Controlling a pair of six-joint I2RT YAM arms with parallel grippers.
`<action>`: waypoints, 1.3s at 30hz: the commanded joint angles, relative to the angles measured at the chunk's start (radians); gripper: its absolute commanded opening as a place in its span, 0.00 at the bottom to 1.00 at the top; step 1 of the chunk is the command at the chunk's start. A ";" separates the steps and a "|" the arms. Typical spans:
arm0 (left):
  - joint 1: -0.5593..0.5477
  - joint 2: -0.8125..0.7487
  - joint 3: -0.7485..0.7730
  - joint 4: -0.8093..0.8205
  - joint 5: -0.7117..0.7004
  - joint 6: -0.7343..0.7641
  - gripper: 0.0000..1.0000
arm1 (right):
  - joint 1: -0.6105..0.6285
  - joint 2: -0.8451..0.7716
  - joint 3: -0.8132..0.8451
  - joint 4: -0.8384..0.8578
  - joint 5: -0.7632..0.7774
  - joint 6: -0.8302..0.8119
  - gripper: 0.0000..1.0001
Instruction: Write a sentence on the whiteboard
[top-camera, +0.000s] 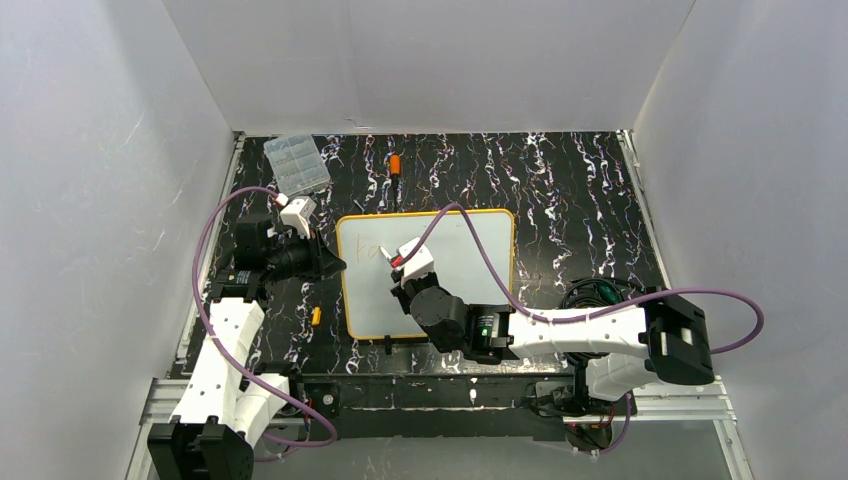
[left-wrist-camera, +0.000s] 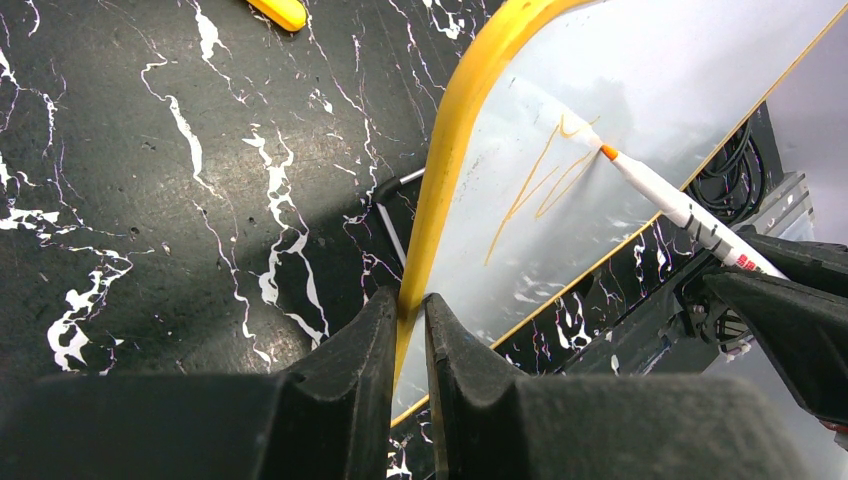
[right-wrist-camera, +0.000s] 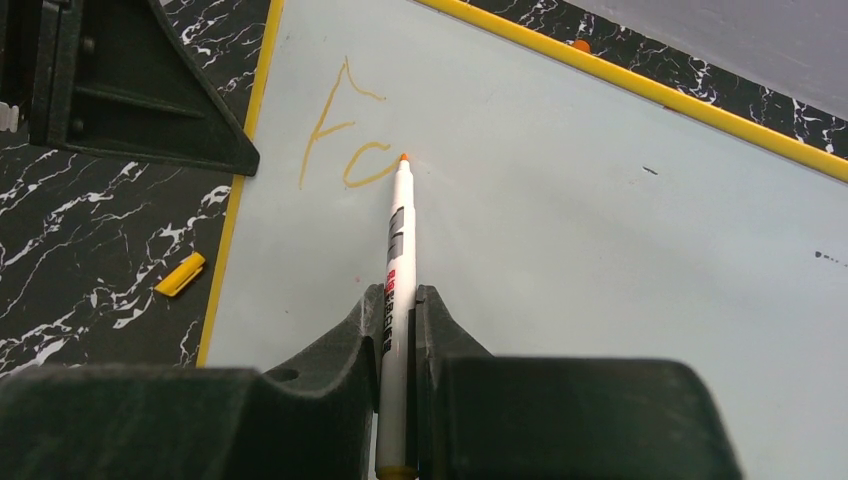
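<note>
Right gripper (right-wrist-camera: 398, 300): jaws closed tight on marker (right-wrist-camera: 400, 225), barrel running straight out ahead of the fingers, orange tip touching the whiteboard (right-wrist-camera: 620, 260) just beyond. Sentence (right-wrist-camera: 345, 150) barely begun: two orange letters, just left of the tip; board ahead and to the right is bare. Left gripper (left-wrist-camera: 408, 318): jaws pinched on the board's yellow rim (left-wrist-camera: 440, 180), steadying it. Step in hand, by my reading: closing the second letter. Light, even pressure, tip kept in contact, short strokes working rightward; left grip needs to be firm or the board may skate
</note>
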 joint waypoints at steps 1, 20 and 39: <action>-0.005 -0.017 0.018 -0.014 0.043 -0.001 0.13 | -0.005 0.001 0.017 0.025 0.050 -0.018 0.01; -0.004 -0.020 0.018 -0.015 0.038 -0.002 0.13 | 0.012 -0.012 -0.029 -0.096 -0.028 0.102 0.01; -0.005 -0.022 0.018 -0.017 0.029 -0.002 0.13 | 0.017 -0.045 -0.029 -0.109 0.051 0.092 0.01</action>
